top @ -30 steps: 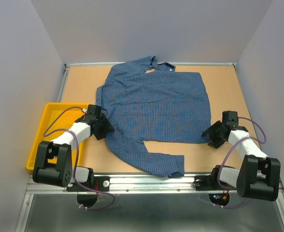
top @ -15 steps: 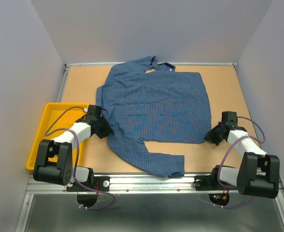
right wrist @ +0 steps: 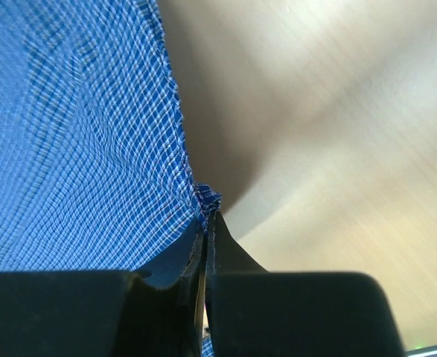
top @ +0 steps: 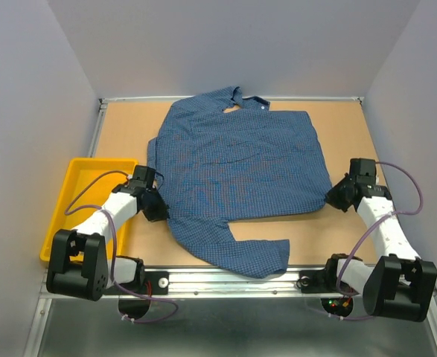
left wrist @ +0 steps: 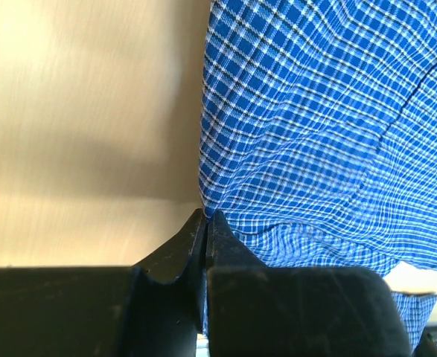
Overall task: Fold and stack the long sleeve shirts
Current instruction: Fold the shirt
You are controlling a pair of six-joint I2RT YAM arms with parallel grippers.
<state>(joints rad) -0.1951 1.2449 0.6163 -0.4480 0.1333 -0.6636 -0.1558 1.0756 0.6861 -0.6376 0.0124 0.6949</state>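
At the near edge, approx 6 o'clock in the top view, both arm bases sit side by side on the metal rail, w/ a yellow tray (top: 80,178) lying on the table's L side at approx 8 o'clock. Just past the rail, one long sleeve (top: 237,249) of the blue checked shirt (top: 240,167) runs diagonally across the tan table (top: 125,126) from approx 7 to 6 o'clock, its cuff end nearest the bases. L gripper (top: 157,206) is low at approx 8 o'clock, at the shirt's L bottom corner. On its wrist cam, L gripper (left wrist: 205,219) has its jaws pressed tight together w/ the cloth edge caught btwn the tips, and the fabric (left wrist: 315,111) ripples away from the pinch. R gripper (top: 336,197) mirrors it at approx 4 o'clock, on the shirt's R bottom corner. On its own cam, R gripper (right wrist: 205,219) is likewise closed tight, w/ a small bunch of hem nipped at the tips. Btwn the two grippers the shirt's side lies roughly straight. Beyond that, the shirt body is spread flat over the table centre. The other sleeve's cuff is at 12 o'clock, against the far edge.
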